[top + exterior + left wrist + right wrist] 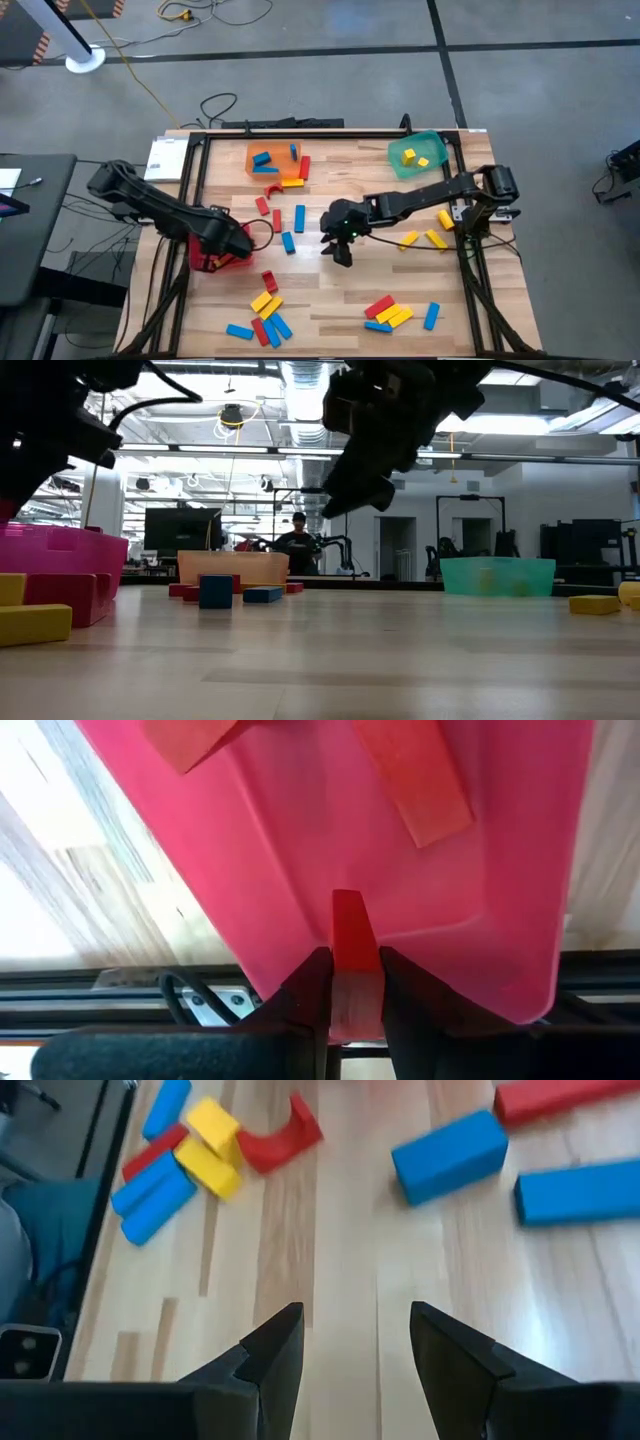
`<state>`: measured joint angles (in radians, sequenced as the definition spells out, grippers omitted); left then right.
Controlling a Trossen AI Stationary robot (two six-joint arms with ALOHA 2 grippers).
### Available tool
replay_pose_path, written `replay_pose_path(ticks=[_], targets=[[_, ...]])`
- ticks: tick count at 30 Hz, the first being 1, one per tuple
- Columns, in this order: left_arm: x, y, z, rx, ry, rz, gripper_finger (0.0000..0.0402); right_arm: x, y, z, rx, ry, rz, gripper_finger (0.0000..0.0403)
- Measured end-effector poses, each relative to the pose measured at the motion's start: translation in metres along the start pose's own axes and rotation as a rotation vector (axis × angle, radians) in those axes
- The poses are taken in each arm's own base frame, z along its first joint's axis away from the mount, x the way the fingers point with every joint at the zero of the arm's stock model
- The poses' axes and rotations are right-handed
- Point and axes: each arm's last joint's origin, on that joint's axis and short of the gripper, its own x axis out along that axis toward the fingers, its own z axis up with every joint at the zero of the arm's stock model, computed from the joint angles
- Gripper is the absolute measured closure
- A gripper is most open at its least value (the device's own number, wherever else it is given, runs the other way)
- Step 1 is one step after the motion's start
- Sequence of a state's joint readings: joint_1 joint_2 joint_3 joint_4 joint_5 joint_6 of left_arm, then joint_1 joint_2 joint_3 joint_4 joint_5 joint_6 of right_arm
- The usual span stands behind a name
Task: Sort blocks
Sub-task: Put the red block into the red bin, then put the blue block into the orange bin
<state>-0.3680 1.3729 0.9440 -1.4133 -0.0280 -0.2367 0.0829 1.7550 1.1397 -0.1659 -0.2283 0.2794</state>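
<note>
The left gripper [232, 243] hung over the red bin [215, 262] at about nine o'clock on the bench [330, 310], its fingers [305, 990] pinching a red block [350, 935] above the bin's floor, where other red blocks [415, 775] lay. The right gripper [338, 248] hovered near the bench's centre with its fingers [275, 1350] spread and nothing between them, bare wood beneath.

Blocks lay scattered across the bench: a mixed red, yellow and blue cluster [265, 318] toward seven o'clock, another cluster [390, 312] toward five o'clock, two blue blocks [293, 228] just at nine o'clock of the right gripper, and two yellow blocks [425, 239] at three o'clock. The orange bin [272, 160] at eleven o'clock held blue blocks; the green bin [418, 155] at one o'clock held yellow ones.

A person [297, 540] stood in the room beyond the bench.
</note>
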Motion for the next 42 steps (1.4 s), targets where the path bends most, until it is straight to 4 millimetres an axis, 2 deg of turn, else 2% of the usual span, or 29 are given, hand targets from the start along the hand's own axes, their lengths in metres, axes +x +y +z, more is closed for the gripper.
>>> replay_pose_path(ticks=[5,11,25,36,42], targets=[[0.012,0.0,0.004,0.018,0.025,-0.021,0.0339,0.0,0.001,-0.005,0.017,0.049,-0.009,0.0204],[0.032,0.001,-0.001,0.009,0.08,-0.032,0.0339,0.0,0.001,-0.01,0.041,0.092,-0.021,0.0204],[0.046,-0.001,0.006,0.016,-0.002,-0.048,0.0335,0.0,0.0,-0.009,0.041,0.082,-0.019,0.0204],[0.044,-0.002,0.011,0.03,-0.059,-0.064,0.0263,0.0,0.0,-0.009,0.041,0.082,-0.019,0.0204],[0.02,-0.002,0.013,0.058,-0.165,-0.08,0.0252,0.0,0.0,-0.009,0.041,0.082,-0.019,0.0204]])
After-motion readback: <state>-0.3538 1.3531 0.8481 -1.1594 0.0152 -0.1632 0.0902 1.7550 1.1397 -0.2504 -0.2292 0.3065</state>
